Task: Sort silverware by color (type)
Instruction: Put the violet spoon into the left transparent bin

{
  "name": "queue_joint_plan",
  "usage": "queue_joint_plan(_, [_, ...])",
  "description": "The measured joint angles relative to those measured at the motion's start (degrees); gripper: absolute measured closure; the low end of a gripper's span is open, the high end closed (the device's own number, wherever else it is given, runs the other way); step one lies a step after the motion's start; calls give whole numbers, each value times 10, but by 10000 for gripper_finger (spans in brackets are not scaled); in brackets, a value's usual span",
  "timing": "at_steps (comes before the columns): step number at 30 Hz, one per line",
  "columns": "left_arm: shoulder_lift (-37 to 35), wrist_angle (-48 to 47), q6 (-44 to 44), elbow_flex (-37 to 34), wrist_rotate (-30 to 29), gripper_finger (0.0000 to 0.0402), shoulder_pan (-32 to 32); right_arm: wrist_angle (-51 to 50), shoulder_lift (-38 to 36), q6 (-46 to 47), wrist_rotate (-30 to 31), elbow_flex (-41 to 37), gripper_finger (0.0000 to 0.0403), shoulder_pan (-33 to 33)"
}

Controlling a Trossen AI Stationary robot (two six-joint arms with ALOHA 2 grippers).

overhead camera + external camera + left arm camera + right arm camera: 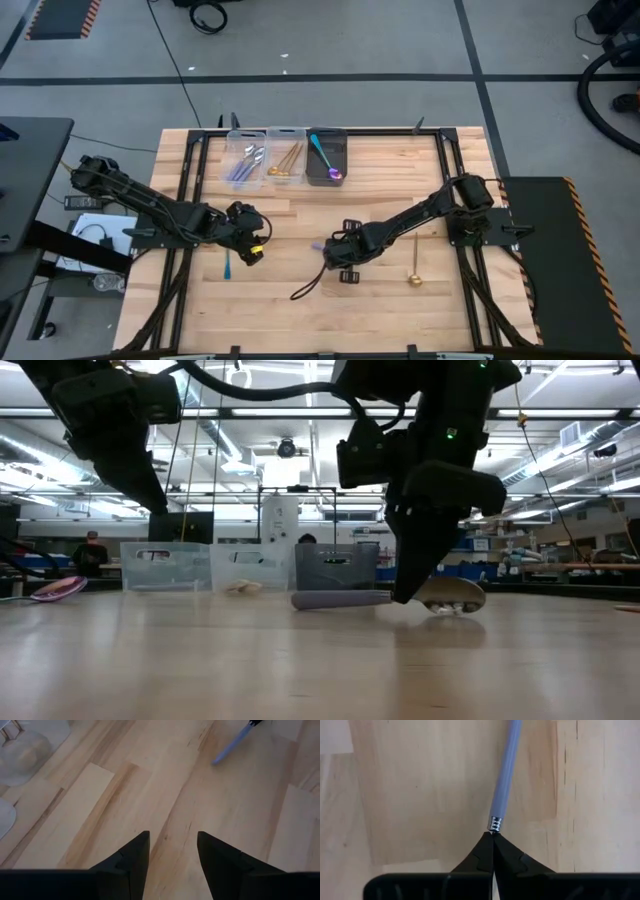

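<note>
My right gripper [492,839] pinches a lilac-handled spoon [504,775]; my left gripper [172,851] hangs spread. 3 bins [286,137] hold spoons; a gold spoon [413,268] and a teal spoon [227,264] remain.

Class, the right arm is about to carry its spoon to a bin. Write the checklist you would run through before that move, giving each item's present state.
1. Right tool shut on the lilac-handled spoon: ok.
2. Spoon lifted clear of the table: not yet.
3. Clear bin holding the other lilac-handled spoons is uncovered: ok.
4. Left tool open and empty: ok.
5. Gold spoon on the table lies to the side away from that bin, off the likely path: ok.
</note>
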Motion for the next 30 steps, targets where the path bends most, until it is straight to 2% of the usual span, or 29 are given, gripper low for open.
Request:
queue_joint_plan(4, [6,15,28,0,-1,228,0,2,-5,-5,2,-1,395,-1])
queue_joint_plan(7, [30,50,92,0,-1,228,-1,3,-4,-10,0,-1,395,-3])
queue_joint_plan(16, [145,219,250,0,-2,207,5,6,-4,-18,-3,0,395,-4])
queue_joint_plan(21, [159,252,270,0,-2,188,5,-1,-9,-19,-6,0,395,-4])
queue_joint_plan(30, [159,269,272,0,5,186,5,20,-39,-39,-8,1,396,-4])
